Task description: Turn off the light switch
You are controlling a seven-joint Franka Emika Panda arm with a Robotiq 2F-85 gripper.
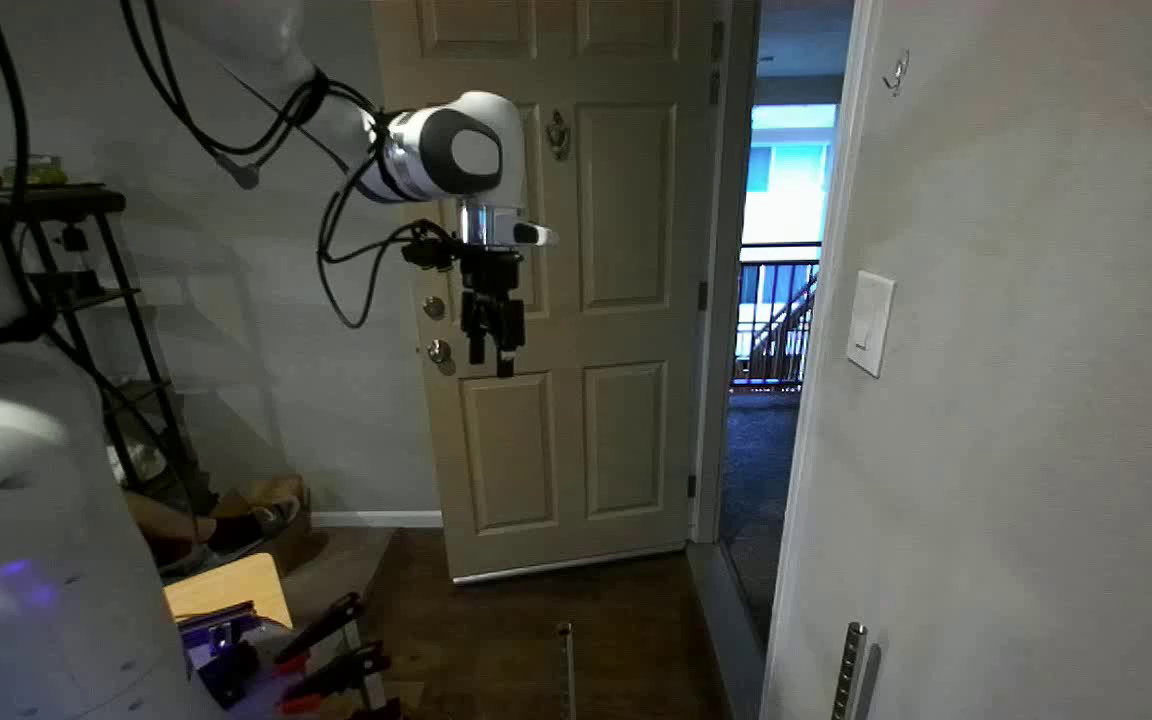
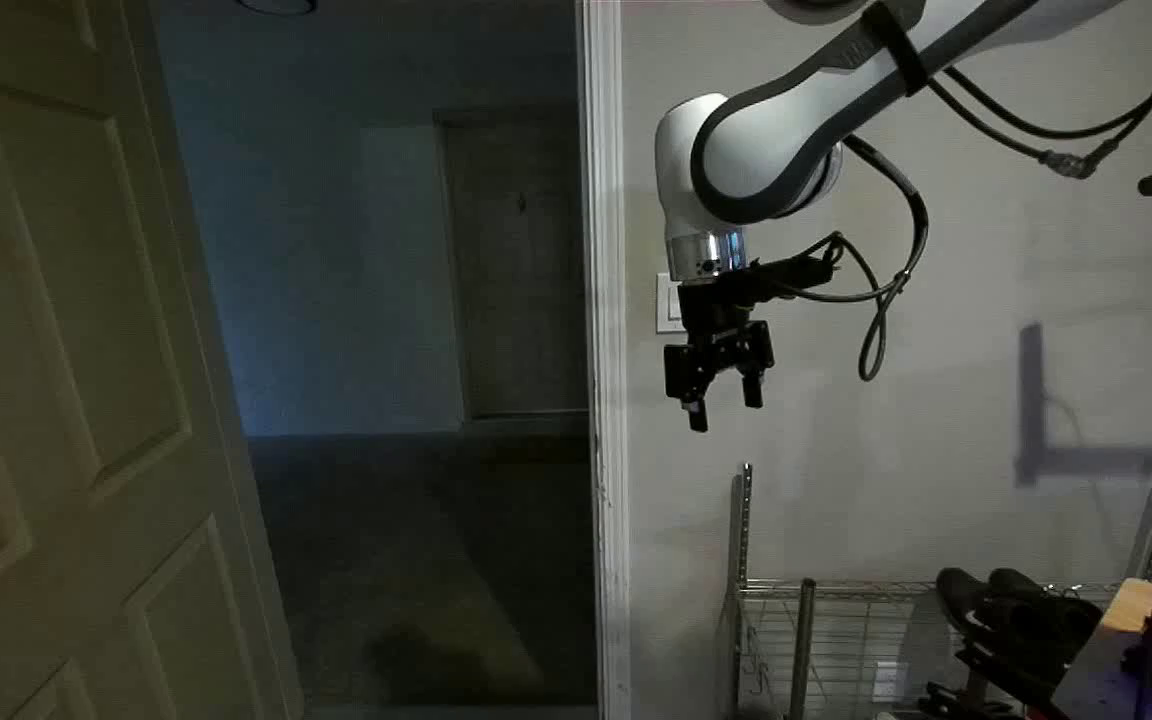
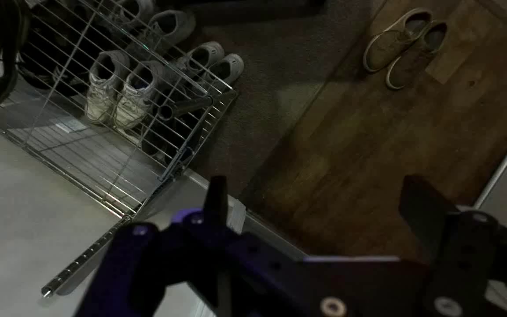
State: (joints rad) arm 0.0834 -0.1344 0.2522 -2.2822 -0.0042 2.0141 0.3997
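Note:
The light switch [image 1: 871,323] is a small white upright plate on the off-white wall, right of the door frame, in an exterior view. It also shows in an exterior view [image 2: 668,305], partly hidden behind the gripper's mount. It is out of view in the wrist view. My gripper [image 1: 491,362] points down in the air, well to the left of the plate and apart from it. In an exterior view the gripper [image 2: 726,410] has its fingertips spread, lower than the plate. The wrist view shows the gripper [image 3: 315,182] with its black fingers wide apart and nothing between them.
A panelled door [image 1: 626,420] stands open behind the arm. A white door frame [image 2: 608,380] borders the wall beside the switch. Below stands a wire rack [image 3: 117,176] with shoes and upright metal posts [image 2: 744,520]. A small hook [image 1: 896,73] is on the wall above the switch.

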